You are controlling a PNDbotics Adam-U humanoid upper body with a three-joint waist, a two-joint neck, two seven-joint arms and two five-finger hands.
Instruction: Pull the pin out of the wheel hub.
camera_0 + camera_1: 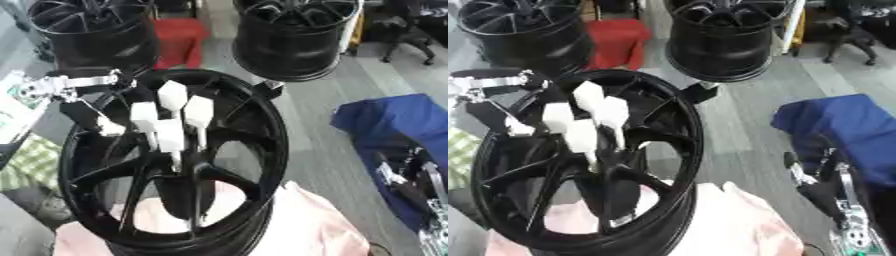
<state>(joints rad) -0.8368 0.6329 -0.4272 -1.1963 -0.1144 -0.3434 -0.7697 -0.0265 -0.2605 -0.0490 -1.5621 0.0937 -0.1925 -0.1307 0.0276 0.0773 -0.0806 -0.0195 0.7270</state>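
Reaching in from the left in the left eye view, the left hand (166, 117) hangs over the upper half of a black wheel hub (254, 125) that stands on pink cloth (306, 225); its dark fingers (199, 112), spread apart, are at the hub's upper left rim, away from the centre where the spokes meet, and whether they touch the rim cannot be told. Four white-headed pins stand at the hub's centre. The hub's right rim has open grey floor (324, 120) beside it, running to a blue cloth (394, 125) well apart at the right. Two more black wheels (297, 45) stand behind, with a red object (179, 40) between them. In the right eye view, the right hand (824, 187) shows low at the right edge, near the blue cloth, dark fingers up and relaxed, holding nothing, well apart from the hub. A strip of bare floor separates it from the pink cloth. A green checked cloth (458, 150) lies at the left edge, just beside the hub's left rim.
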